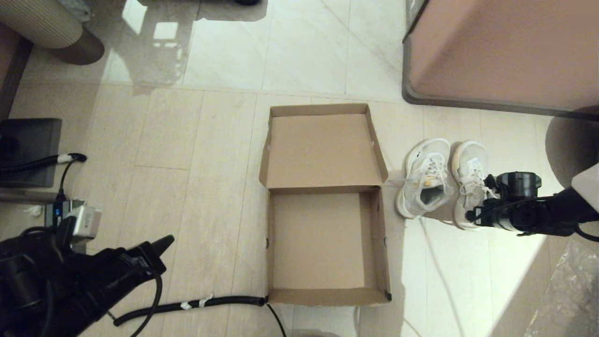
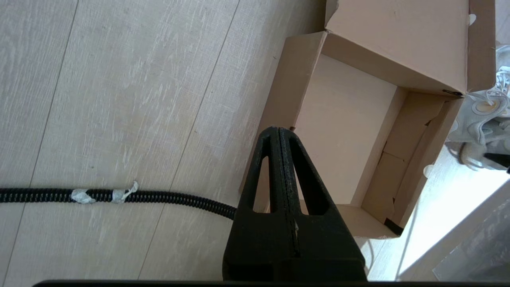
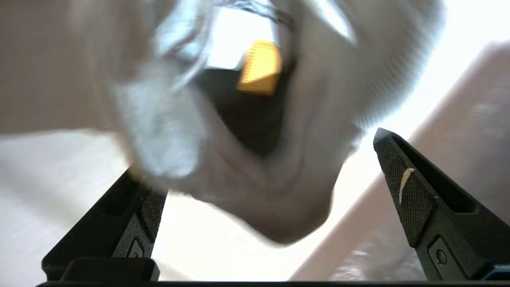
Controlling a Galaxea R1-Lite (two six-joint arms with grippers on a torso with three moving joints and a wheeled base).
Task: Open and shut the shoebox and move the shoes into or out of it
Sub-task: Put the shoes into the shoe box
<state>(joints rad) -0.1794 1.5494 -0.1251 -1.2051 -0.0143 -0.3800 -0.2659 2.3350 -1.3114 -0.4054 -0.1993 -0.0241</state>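
So, shoebox (image 1: 323,243) sits open on the floor in front of me, empty, lid (image 1: 323,150) flapped back away from me. Its long axis runs straight away from my base. Dark tape shows at its near right corner. The shoes (image 1: 444,180) stand side by side on the floor just right of the box, apart from it, toes pointing away from me, heels toward me, parallel to the box. No readable writing on box or shoes; a small yellow tag shows inside one shoe, unreadable.

My right gripper (image 3: 263,207) is spread wide, with the heel of the right-hand shoe between the fingers (image 3: 402,191); contact not clear.

My left gripper (image 2: 281,159) is closed on nothing, parked high, left of the box's near corner.

Bare floor lies left of the box. A black corrugated hose (image 1: 187,305) runs up to the box's near left corner. A pinkish block with dark rim (image 1: 496,51) stands beyond the shoes.
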